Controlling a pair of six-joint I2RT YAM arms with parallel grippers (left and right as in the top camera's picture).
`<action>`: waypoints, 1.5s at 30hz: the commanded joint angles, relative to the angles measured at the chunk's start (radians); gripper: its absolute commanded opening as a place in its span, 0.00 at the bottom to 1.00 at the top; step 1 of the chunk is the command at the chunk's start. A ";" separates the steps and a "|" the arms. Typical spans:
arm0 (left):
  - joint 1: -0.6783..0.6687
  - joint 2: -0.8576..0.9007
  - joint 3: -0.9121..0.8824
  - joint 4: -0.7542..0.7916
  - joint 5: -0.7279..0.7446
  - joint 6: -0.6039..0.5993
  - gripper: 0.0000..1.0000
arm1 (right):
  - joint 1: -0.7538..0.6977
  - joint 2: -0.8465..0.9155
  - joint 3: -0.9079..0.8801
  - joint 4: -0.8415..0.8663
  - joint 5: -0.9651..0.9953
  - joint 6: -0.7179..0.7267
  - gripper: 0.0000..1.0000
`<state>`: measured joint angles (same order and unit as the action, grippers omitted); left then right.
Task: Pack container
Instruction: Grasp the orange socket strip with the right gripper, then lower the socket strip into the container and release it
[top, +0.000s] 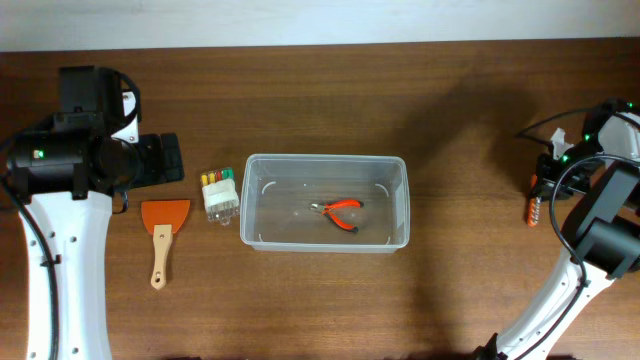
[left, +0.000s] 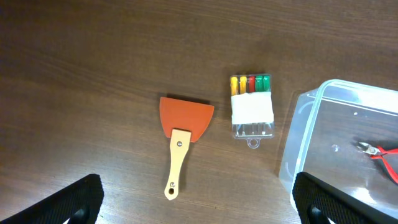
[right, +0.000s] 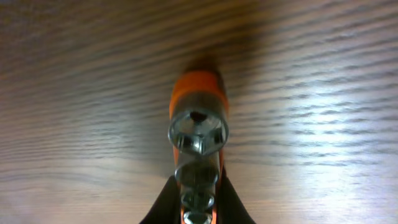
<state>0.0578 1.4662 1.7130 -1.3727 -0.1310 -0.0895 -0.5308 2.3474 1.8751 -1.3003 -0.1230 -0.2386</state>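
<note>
**Rail in the right tool, container well off to its left**

The right tool is closed on an orange socket rail. In the right wrist view its two dark fingers pinch the rail around its middle, and the row of steel sockets runs up the view, about level with the tabletop. I cannot tell whether the rail's far end touches the wood. Seen from overhead, the rail's long axis runs roughly near to far, at the right edge of the tabletop.

From there the container lies to the left, well apart, near the middle of the tabletop. It stands mouth up with its long axis running left to right, so crosswise to the rail as held. Orange-handled pliers lie inside, right of centre, and the left half of the floor is bare. By my judgement the carry is a plain leftward one, and the rail looks short enough to go in either way.

The left tool hangs wide open and empty, on the arm nearer the container. Below it are a scraper and, just beside the container's left wall, a small clear bit box.
</note>
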 joint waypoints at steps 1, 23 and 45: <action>0.004 -0.009 0.006 0.000 0.003 0.016 0.99 | 0.053 -0.028 0.118 -0.057 -0.104 0.011 0.04; 0.004 -0.009 0.006 -0.001 0.004 0.016 0.99 | 0.934 -0.409 0.366 -0.283 -0.011 -0.442 0.04; 0.004 -0.009 0.006 -0.005 0.023 0.016 0.99 | 1.051 -0.401 -0.415 0.292 -0.011 -0.462 0.04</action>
<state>0.0578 1.4662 1.7130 -1.3739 -0.1154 -0.0895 0.5278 1.9572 1.5021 -1.0256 -0.1345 -0.6781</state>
